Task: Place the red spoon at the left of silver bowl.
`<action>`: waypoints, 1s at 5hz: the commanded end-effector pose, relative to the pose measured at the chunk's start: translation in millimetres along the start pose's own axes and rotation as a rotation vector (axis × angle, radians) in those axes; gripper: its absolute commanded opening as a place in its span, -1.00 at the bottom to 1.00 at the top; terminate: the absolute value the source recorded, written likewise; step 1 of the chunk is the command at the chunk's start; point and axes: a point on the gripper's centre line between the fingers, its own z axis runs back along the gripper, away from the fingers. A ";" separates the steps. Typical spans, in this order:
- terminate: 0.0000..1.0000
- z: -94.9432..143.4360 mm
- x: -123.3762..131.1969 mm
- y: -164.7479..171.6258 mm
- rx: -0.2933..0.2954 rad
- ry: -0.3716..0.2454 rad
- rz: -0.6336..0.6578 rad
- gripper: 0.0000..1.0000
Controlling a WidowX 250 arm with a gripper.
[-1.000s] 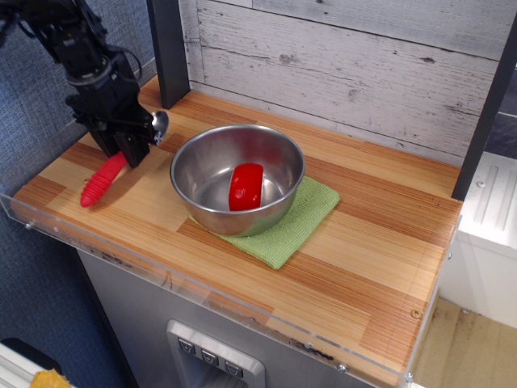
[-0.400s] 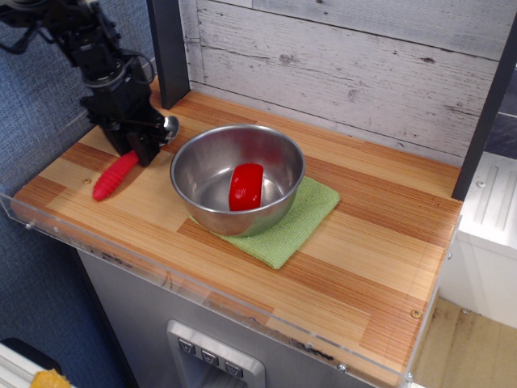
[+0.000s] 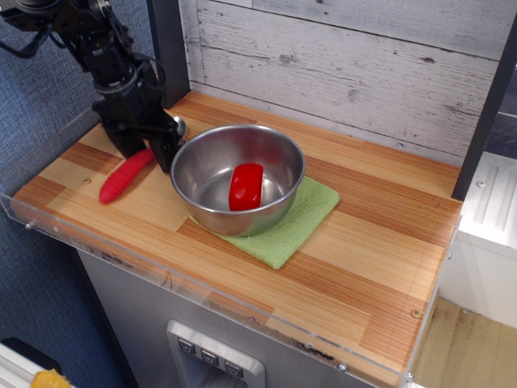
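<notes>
1. A striped wooden counter with a clear acrylic front edge stands before a whitewashed plank wall.
2. The silver bowl sits partly on a green cloth and holds a short red block.
3. The red spoon lies angled left of the bowl, its scoop hidden behind the black gripper, which is opening around the spoon's upper handle.

Black jointed arm, looped black cables

Bright even light, sharp focus; glare inside silver bowl.
</notes>
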 end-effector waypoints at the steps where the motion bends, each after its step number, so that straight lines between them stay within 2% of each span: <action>1: -1.00 59.2 13.1 -13.9 0.086 -0.129 0.003 1.00; 2: -1.00 77.3 9.1 -7.6 0.106 -0.111 0.037 1.00; 3: -1.00 93.3 14.3 -11.3 0.058 -0.089 0.066 1.00; 4: -1.00 103.7 25.7 -41.6 -0.084 -0.137 0.136 1.00; 5: -1.00 115.6 39.3 -93.4 -0.101 -0.144 0.058 1.00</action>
